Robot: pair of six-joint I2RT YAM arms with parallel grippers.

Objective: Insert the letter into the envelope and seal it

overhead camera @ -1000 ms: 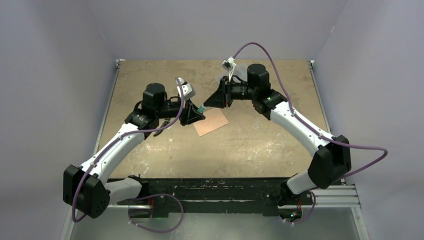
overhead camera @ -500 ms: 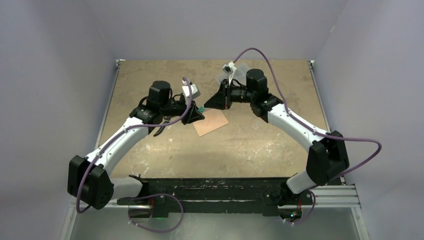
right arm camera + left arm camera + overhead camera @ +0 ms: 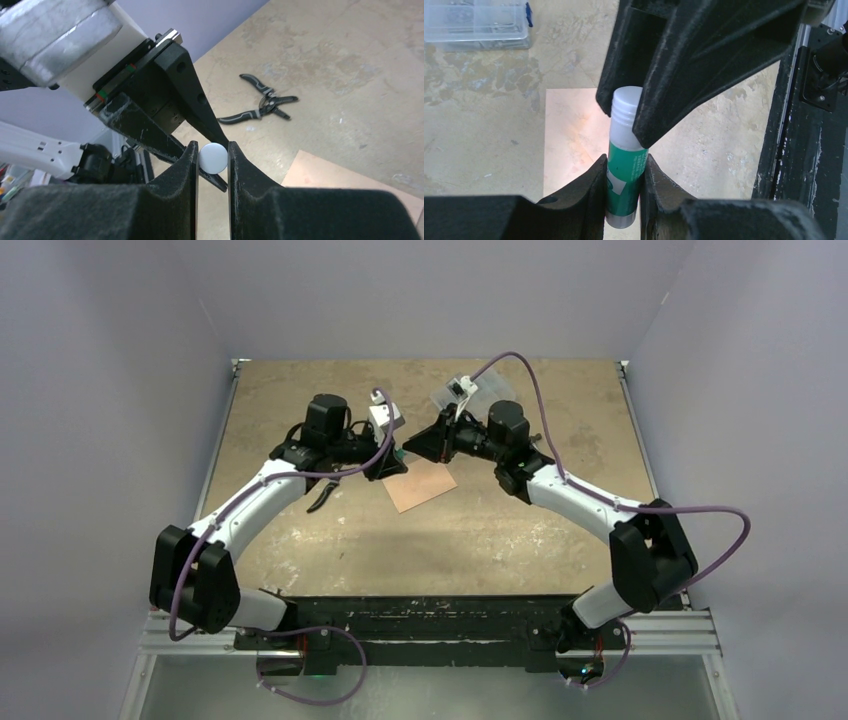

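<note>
A green glue stick (image 3: 626, 165) with a white cap (image 3: 626, 107) hangs in the air, and my left gripper (image 3: 625, 162) is shut on its green body. My right gripper (image 3: 213, 150) faces it and is shut on the white cap (image 3: 213, 158). In the top view the two grippers meet tip to tip, left gripper (image 3: 393, 462) against right gripper (image 3: 412, 448), over the table's middle. Just below them the salmon-tan envelope (image 3: 420, 485) lies flat on the table; its flap cannot be made out. The envelope (image 3: 574, 135) shows behind the stick. The letter is out of view.
Black-handled pruning shears lie on the table left of the envelope, also in the right wrist view as pruning shears. A clear plastic box (image 3: 476, 22) sits farther off. The black rail (image 3: 430, 615) runs along the near edge.
The right jaws have narrowed onto the glue stick's cap. Both arms have shifted, the left wrist farther from the bases and the right wrist to the left; the envelope has not moved.
</note>
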